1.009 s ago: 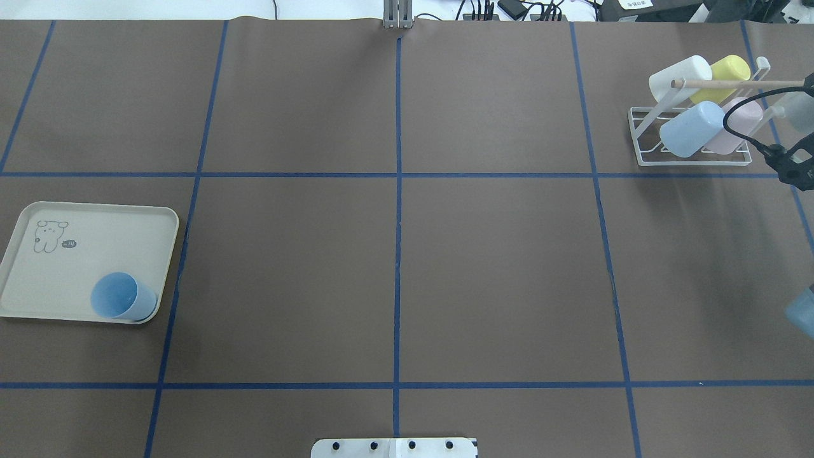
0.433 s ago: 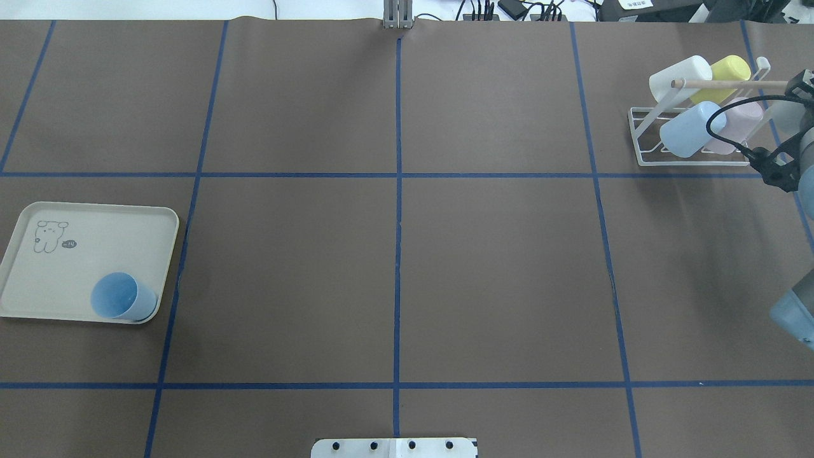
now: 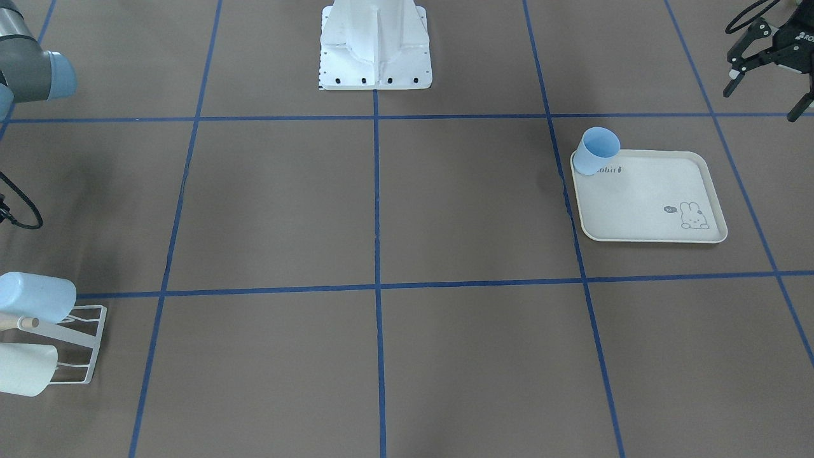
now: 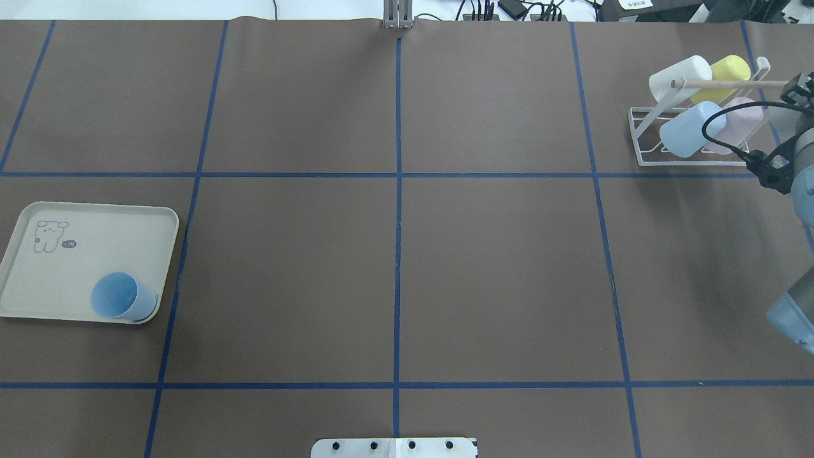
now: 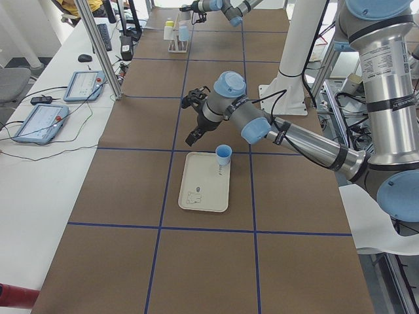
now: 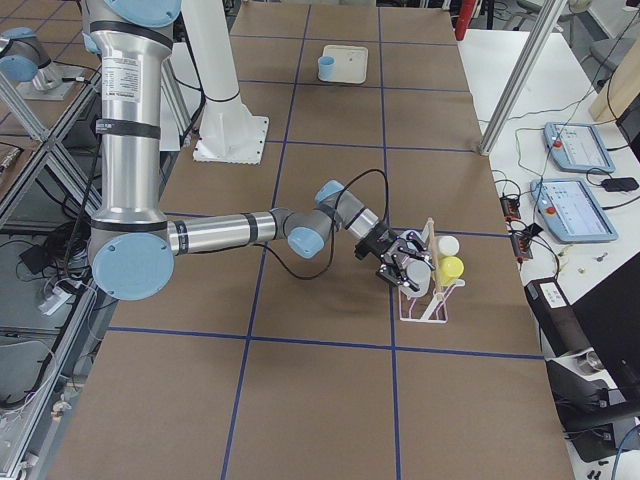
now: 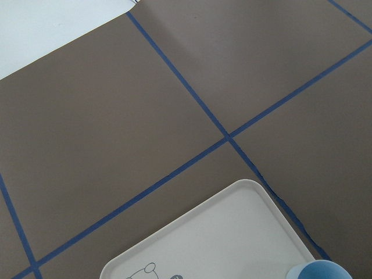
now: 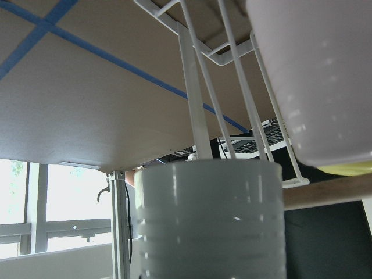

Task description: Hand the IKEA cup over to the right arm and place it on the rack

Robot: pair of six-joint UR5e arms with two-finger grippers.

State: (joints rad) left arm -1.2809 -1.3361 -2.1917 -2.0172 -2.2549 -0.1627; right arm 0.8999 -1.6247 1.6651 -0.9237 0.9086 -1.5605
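A light blue cup (image 4: 121,296) stands upright at the near right corner of the cream tray (image 4: 76,254); it also shows in the front-facing view (image 3: 598,149). My left gripper (image 3: 760,102) is open and empty, hovering above the table a short way from the tray. My right gripper (image 6: 405,268) is at the white wire rack (image 4: 642,137), shut on a pale grey cup (image 8: 212,221) held close against the rack's prongs and under its wooden dowel (image 4: 725,83).
The rack holds a white cup (image 4: 679,76), a yellow cup (image 4: 728,70), a blue cup (image 4: 690,130) and a pink cup (image 4: 741,121). The robot base (image 3: 375,44) stands at the table's near middle edge. Blue tape lines grid the brown table.
My right arm has moved only slightly at the rack, bringing the grey cup with it. The blue cup and the tray have not moved.
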